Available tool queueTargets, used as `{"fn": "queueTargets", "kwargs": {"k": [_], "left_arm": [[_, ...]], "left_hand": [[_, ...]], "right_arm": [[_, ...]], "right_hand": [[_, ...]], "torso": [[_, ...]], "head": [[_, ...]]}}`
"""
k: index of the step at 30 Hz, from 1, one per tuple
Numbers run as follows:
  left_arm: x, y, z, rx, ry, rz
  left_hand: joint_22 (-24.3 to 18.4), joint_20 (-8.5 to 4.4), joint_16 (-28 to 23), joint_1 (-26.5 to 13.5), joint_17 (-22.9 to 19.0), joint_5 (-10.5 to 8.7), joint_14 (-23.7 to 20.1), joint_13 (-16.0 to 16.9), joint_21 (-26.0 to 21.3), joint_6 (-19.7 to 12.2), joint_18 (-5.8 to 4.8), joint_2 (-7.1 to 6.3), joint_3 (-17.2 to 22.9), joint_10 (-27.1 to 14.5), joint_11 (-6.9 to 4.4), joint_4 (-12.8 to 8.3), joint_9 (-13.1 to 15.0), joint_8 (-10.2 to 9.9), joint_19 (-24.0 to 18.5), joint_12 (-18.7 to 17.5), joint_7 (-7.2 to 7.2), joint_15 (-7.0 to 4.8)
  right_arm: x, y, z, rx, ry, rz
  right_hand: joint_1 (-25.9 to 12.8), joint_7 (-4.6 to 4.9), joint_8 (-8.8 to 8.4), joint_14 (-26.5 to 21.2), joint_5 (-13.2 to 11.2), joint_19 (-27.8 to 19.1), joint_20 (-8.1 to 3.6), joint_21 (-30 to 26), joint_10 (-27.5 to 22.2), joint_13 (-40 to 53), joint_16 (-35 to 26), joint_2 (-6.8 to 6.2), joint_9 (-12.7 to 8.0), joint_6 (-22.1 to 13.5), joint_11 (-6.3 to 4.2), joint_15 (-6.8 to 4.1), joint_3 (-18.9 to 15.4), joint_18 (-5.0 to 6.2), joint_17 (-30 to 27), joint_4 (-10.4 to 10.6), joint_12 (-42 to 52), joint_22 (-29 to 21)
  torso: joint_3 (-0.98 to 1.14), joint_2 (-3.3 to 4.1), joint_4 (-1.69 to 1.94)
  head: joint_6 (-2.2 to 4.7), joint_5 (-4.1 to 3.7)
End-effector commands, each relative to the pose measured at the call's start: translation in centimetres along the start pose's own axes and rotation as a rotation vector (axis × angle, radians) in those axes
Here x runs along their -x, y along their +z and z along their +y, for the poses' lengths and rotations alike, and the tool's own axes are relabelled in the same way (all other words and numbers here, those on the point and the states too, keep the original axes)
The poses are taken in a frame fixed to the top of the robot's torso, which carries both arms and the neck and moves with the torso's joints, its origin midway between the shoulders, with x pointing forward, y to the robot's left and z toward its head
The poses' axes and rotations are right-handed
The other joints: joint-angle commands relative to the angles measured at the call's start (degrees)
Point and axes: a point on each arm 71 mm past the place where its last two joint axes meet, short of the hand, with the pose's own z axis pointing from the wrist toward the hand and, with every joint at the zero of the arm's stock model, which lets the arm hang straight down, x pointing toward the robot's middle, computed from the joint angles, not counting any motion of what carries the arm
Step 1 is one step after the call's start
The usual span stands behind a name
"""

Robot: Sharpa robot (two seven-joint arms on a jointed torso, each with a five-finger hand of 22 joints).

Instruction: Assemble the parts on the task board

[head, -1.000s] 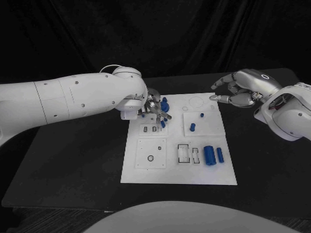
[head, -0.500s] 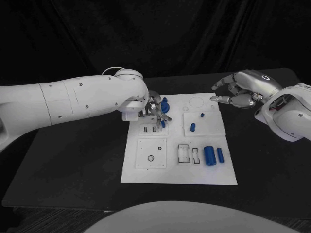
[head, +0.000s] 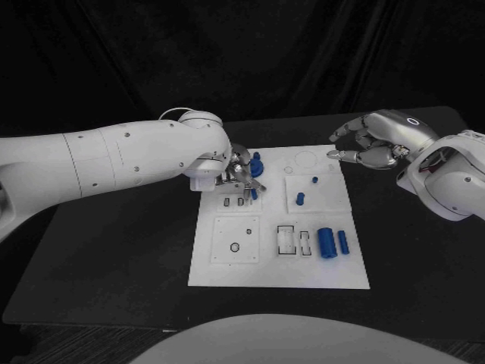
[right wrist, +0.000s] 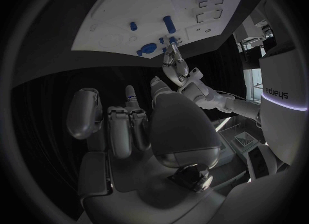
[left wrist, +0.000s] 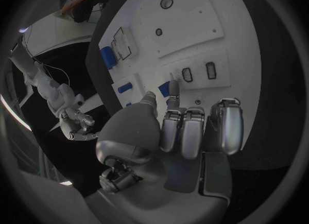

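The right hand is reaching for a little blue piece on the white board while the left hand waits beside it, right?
Not quite: they're swapped. In the head view, the left hand reaches for the little blue piece on the white board, while the right hand waits beside it.

Head overhead, 2 wrists share task board (head: 279, 282).

Both arms are chunky smooth white shells. The left arm (head: 101, 163) has small dark screw dots scattered over it and a thin pale cable looping over the wrist, upper middle of the frame. The left hand (head: 238, 173) and right hand (head: 371, 140) are silver metal; the right one has a small ring mark on its back. Fingers (left wrist: 191, 131) are segmented grey-silver with darker gaps between segments.
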Motion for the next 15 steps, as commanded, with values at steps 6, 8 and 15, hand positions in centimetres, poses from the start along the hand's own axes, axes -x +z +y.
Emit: {"fn": "queueTargets", "kwargs": {"k": [6,8,15], "left_arm": [[-0.23,0.17,-0.22,-0.021,0.009,0.016],[-0.23,0.18,-0.22,-0.022,0.009,0.016],[-0.21,0.24,-0.21,-0.026,0.007,0.015]], "left_hand": [[6.2,-0.07,0.2,1.4,15.1,1.88,6.1,15.0,-0.3,-0.1,0.54,-0.03,1.4,5.9,0.09,-0.9,0.5,-1.3,-0.5,0.2,0.16,0.12],[6.2,-0.06,0.2,1.7,15.1,2.48,6.1,15.0,-0.4,0.0,0.56,-0.05,1.8,5.9,0.07,-1.3,0.6,-1.7,-0.6,0.2,0.13,0.11],[6.2,-0.09,0.2,2.5,15.1,3.88,6.1,15.0,-0.6,0.1,0.58,-0.06,3.0,5.9,-0.01,-2.2,1.0,-2.5,-0.6,0.2,0.05,0.06]], "right_arm": [[-0.16,-0.04,-0.15,-0.011,0.000,0.011],[-0.16,-0.06,-0.17,-0.013,0.000,0.011],[-0.17,-0.05,-0.31,-0.017,-0.002,0.014]], "right_hand": [[0.2,0.01,0.06,6.0,0.3,0.1,0.02,-0.4,6.1,15.1,0.1,0.51,-0.1,0.2,0.29,0.49,-0.2,0.12,15.1,-0.2,0.1,9.0],[0.4,0.02,0.05,6.0,0.4,0.1,0.02,-0.4,6.1,15.1,0.1,0.50,-0.1,0.2,0.30,0.50,-0.2,0.12,15.1,-0.3,0.1,9.0],[0.8,0.04,0.03,6.0,0.4,0.1,0.05,-0.5,6.1,15.1,0.1,0.52,-0.2,0.2,0.33,0.54,-0.1,0.13,15.1,-0.6,0.1,8.9]], "torso": [[0.08,0.00,-0.05],[0.09,0.00,-0.02],[0.08,-0.07,-0.05]], "head": [[0.01,0.03],[0.01,0.01],[0.01,0.04]]}}
